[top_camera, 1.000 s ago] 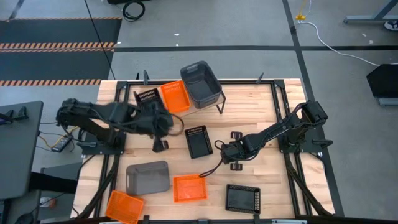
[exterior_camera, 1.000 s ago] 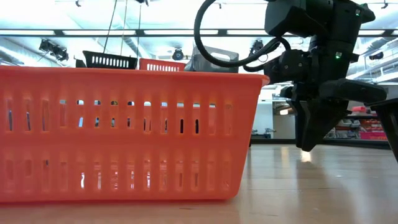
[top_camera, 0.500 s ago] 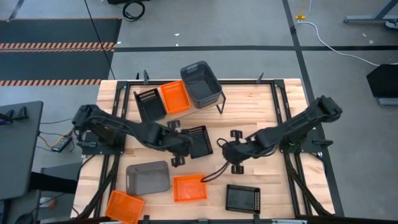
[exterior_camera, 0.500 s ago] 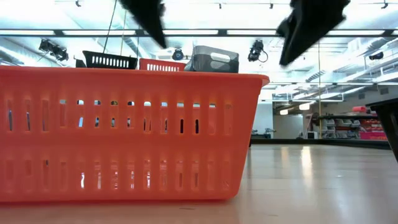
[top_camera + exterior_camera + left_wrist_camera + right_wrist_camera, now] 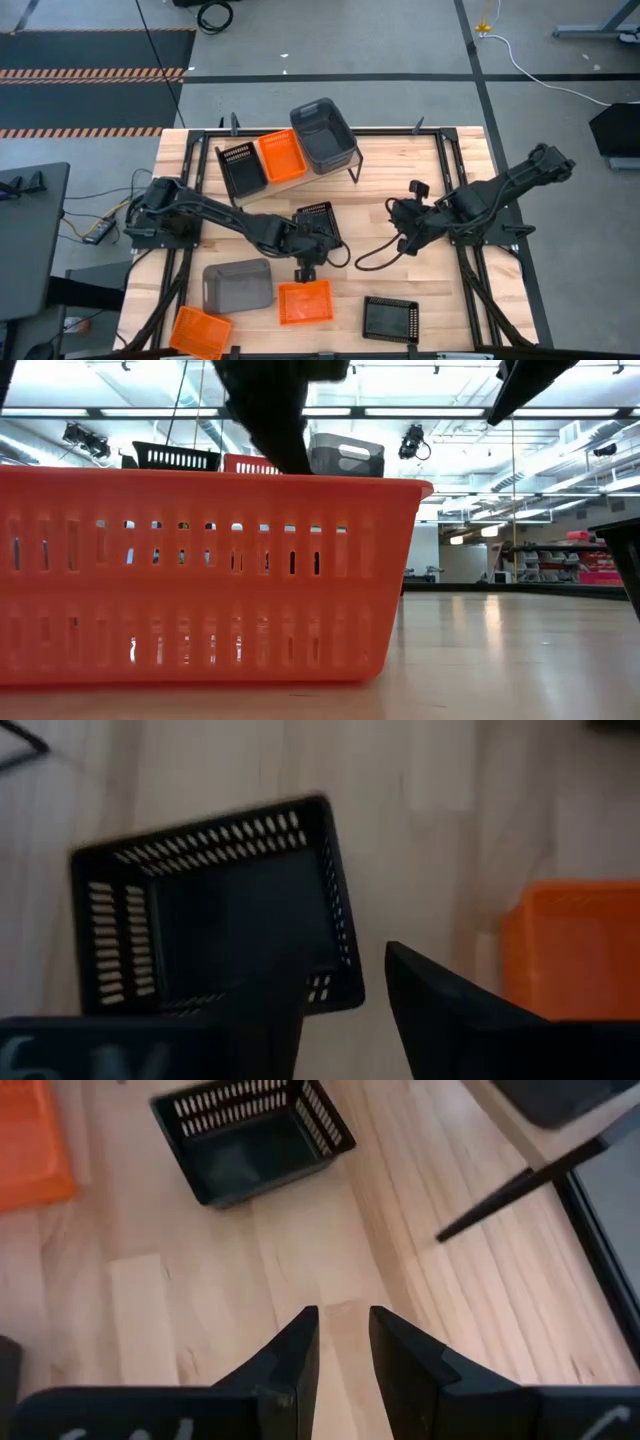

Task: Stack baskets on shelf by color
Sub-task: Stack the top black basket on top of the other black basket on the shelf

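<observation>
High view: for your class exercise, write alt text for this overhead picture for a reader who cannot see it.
The left gripper hovers, fingers apart, by a black basket at mid-table, near an orange basket. The right gripper waits empty to the right. On the shelf at the back sit black, orange and dark-grey baskets.

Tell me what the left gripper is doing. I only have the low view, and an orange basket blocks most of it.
Observer: The left gripper hangs open and empty between a black basket and that orange basket.
Operator: And the right one?
Observer: The right gripper is off to the side, over bare table, holding nothing.
Operator: What's on the shelf?
Observer: The shelf holds three baskets side by side, with the grey bin at one end.
</observation>
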### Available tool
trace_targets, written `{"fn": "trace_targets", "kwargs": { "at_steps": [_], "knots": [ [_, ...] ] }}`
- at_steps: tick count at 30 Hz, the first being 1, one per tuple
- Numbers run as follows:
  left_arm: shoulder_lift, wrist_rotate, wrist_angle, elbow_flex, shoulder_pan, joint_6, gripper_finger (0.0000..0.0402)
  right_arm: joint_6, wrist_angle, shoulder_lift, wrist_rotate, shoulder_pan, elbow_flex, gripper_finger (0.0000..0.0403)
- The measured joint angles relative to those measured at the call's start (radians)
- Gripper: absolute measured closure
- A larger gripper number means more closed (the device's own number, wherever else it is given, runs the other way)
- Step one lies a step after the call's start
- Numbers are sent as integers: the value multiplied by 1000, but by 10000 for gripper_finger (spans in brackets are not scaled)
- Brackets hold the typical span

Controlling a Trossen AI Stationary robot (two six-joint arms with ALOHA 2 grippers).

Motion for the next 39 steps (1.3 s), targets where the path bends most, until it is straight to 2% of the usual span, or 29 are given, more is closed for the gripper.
{"fn": "trace_targets", "kwargs": {
  "at_steps": [5,11,21,24,27,33,34,39],
  "knots": [
    [61,11,42,0,26,13,213,-1,-2,21,-1,13,-3,304],
    [122,79,90,0,41,22,180,0,-8,37,-2,21,-55,304],
    [184,70,106,1,54,0,173,52,-2,34,-4,21,-161,304],
    [202,48,94,1,60,14,195,58,12,36,-5,21,-179,304],
    [217,31,72,0,66,31,238,68,32,36,-6,21,-193,304],
    [241,64,53,0,75,35,375,69,63,37,-10,21,-212,304],
    [240,69,45,1,75,34,387,69,63,37,-10,21,-215,304],
    [216,76,-56,34,62,24,394,69,78,37,-10,21,-231,304]
  ]
}}
